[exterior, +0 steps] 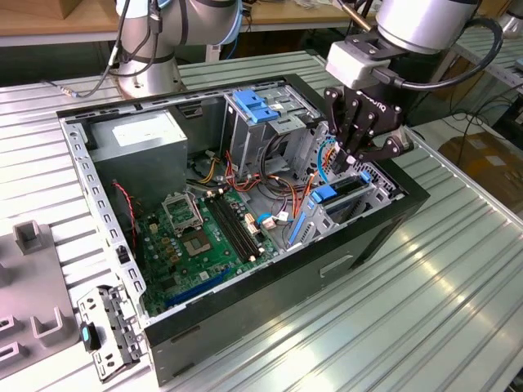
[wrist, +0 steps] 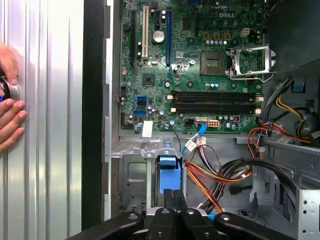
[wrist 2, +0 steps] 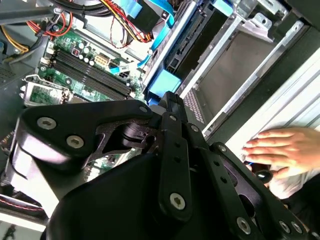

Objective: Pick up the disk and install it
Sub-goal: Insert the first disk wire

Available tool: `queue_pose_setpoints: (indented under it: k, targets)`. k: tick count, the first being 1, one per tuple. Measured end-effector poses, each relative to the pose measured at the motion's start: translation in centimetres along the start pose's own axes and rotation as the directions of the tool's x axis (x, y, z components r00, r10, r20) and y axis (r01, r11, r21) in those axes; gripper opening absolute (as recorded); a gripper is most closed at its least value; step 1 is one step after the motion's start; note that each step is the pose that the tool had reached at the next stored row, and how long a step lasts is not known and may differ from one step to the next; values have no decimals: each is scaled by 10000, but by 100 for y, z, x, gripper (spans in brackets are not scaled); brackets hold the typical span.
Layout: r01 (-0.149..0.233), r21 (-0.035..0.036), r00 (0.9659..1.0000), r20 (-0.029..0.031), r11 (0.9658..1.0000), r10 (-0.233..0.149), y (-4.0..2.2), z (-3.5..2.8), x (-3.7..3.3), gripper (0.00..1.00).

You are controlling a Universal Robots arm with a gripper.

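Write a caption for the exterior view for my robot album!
The robot's gripper reaches into the open computer case, close to the blue-framed disk.

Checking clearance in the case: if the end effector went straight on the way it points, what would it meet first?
The disk, its blue frame sitting in the drive bay, just ahead of the end effector; they may already touch, depth is unclear.

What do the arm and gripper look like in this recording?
The arm has smooth, rounded silver-grey segments. A light grey boxy block sits at its wrist, and a thick black cable loops beside it. The gripper is matte black, built of bolted link bars with silver screw heads, and has small white lettering on its body.
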State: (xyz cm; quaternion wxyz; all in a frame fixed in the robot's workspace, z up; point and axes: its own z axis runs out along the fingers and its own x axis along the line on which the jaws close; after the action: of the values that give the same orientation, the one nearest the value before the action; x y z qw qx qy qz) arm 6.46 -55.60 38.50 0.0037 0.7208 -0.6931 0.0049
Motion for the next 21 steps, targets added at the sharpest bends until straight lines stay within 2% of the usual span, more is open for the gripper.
queue_pose_setpoints:
  k: [2, 4, 7, 9, 10, 11, 12, 14, 15, 21]
  targets:
    - [234, 3, 9997, 1, 9997, -234, -23, 0, 2, 11]
    - [374, 0, 9993, 1, 9993, -374, -99, 0, 4, 11]
    - [474, -32, 9989, 4, 9989, -474, -337, 1, 13, 11]
    - [491, -43, 9988, 5, 9988, -491, -430, 1, 17, 11]
    - [498, -49, 9988, 5, 9987, -498, -499, 1, 20, 11]
    - [511, -56, 9987, 6, 9987, -511, -597, 1, 23, 11]
    - [518, -58, 9987, 7, 9986, -517, -645, 1, 25, 11]
    - [541, -60, 9985, 6, 9985, -541, -690, 1, 27, 11]
    - [557, -59, 9984, 7, 9984, -557, -691, -1, 27, 11]
    - [805, -60, 9968, 8, 9967, -805, -691, -114, 28, 11]
